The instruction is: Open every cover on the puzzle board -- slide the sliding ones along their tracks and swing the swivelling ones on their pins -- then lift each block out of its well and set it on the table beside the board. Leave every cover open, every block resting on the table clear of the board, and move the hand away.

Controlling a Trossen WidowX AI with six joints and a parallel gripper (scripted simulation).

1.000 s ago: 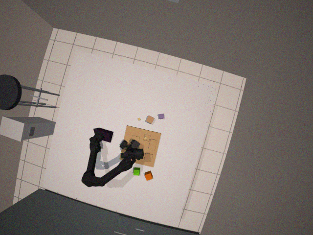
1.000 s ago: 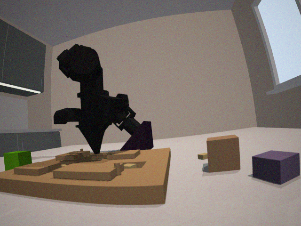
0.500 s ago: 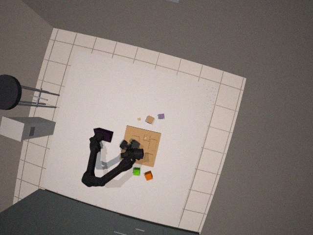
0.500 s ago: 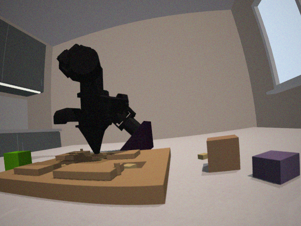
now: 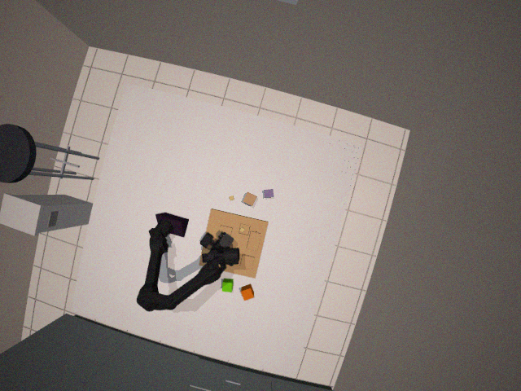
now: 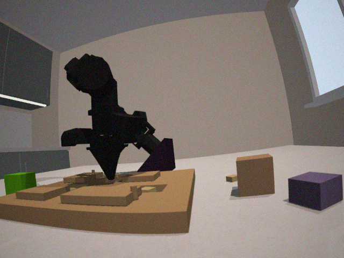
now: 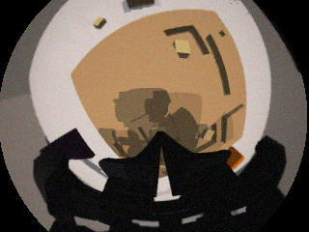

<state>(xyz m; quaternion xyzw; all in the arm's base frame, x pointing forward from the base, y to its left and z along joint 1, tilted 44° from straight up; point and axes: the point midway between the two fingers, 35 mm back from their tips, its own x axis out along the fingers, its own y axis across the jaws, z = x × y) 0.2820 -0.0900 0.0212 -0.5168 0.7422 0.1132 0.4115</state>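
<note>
The wooden puzzle board (image 5: 259, 252) (image 6: 177, 220) (image 7: 111, 63) lies on the table. My gripper (image 6: 110, 178) (image 7: 160, 133) is shut and empty, pointing down, its tips low among the board's raised parts; contact is unclear. A front cover (image 6: 95, 194), a left cover (image 6: 43, 192) and a far cover (image 6: 145, 176) stand raised on the board. A pale yellow block (image 5: 242, 230) (image 6: 149, 189) (image 7: 182, 46) sits in an uncovered well. Another yellow block (image 7: 209, 133) shows in a well near the gripper. A small yellow block (image 5: 231, 198) (image 6: 231, 178) (image 7: 99, 22) rests on the table. The arm hides part of the board.
A tan block (image 5: 249, 199) (image 6: 255, 176) and a purple block (image 5: 268, 193) (image 6: 314, 190) stand beyond one board edge. A green block (image 5: 227, 285) (image 6: 20, 183) and an orange block (image 5: 247, 292) (image 7: 235, 158) stand beyond the opposite edge. The dark arm base (image 5: 178, 225) is beside the board.
</note>
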